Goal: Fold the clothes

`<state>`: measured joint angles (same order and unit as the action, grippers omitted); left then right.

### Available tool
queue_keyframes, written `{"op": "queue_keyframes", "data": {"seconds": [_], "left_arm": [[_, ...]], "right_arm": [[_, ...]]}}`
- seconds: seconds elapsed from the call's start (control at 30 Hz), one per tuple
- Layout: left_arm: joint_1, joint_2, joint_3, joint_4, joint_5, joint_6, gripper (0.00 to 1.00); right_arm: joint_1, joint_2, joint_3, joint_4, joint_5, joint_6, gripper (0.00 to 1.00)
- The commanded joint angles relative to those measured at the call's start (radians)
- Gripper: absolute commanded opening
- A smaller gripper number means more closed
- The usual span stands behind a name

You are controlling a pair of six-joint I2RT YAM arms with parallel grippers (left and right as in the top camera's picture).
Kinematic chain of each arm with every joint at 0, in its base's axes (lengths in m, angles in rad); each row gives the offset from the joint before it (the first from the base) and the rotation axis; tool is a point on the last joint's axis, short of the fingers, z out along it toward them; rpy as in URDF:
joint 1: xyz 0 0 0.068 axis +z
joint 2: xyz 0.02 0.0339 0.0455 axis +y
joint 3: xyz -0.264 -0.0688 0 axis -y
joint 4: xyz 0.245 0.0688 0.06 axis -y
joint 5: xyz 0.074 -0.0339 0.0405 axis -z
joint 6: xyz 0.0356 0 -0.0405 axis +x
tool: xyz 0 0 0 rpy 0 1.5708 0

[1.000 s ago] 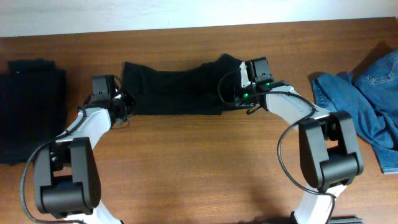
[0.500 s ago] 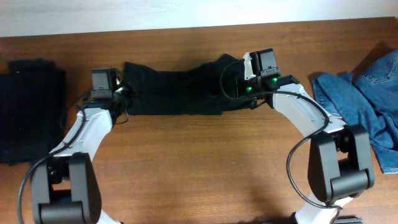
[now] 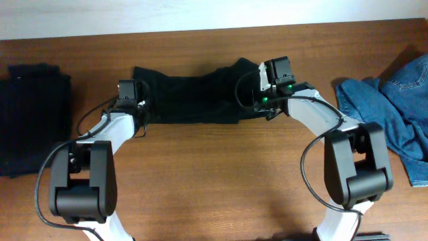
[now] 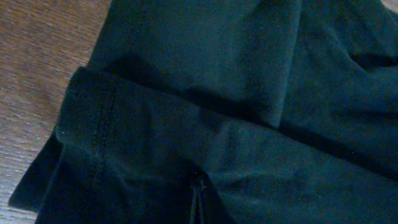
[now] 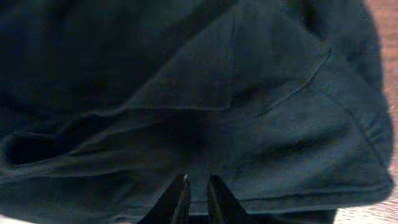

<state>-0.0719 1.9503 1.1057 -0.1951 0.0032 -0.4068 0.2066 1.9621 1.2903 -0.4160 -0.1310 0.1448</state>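
Observation:
The clothes in play are one black garment [image 3: 190,97], spread in a wide band at the back middle of the table. My left gripper [image 3: 142,108] is at its left edge. In the left wrist view black cloth [image 4: 205,93] fills the frame, and the left gripper [image 4: 198,198] is shut, its tips pinched together in a fold. My right gripper [image 3: 253,102] is at the garment's right end. In the right wrist view the right gripper [image 5: 198,185] is slightly open above the cloth [image 5: 205,74], with nothing between its dark fingers [image 5: 219,200].
A folded stack of black clothes [image 3: 33,117] lies at the table's far left. A heap of blue jeans [image 3: 394,107] lies at the right edge. Bare brown wood [image 3: 214,174] runs along the front, between both arms' bases.
My left gripper has slid right onto the garment's left edge and shut there. The right gripper shifted only slightly and hovers over the right end.

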Motion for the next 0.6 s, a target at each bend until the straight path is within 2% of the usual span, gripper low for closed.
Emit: {"op": "queue_keyframes", "data": {"seconds": [0.0,0.07,0.2,0.57], "left_arm": [[0.003,0.049,0.003,-0.013,-0.026,0.020,0.02],[0.003,0.048,0.003,-0.019,-0.026,0.020,0.02],[0.003,0.048,0.003,-0.072,-0.026,0.020,0.01],[-0.010,0.045,0.003,-0.242,-0.026,0.019,0.01]], "right_arm": [[0.011,0.043,0.004,-0.010,0.012,-0.010,0.16],[0.011,0.054,0.003,-0.035,0.012,-0.010,0.16],[0.011,0.053,0.003,-0.092,0.013,-0.010,0.04],[0.008,0.053,0.003,-0.252,0.114,-0.006,0.04]]}}
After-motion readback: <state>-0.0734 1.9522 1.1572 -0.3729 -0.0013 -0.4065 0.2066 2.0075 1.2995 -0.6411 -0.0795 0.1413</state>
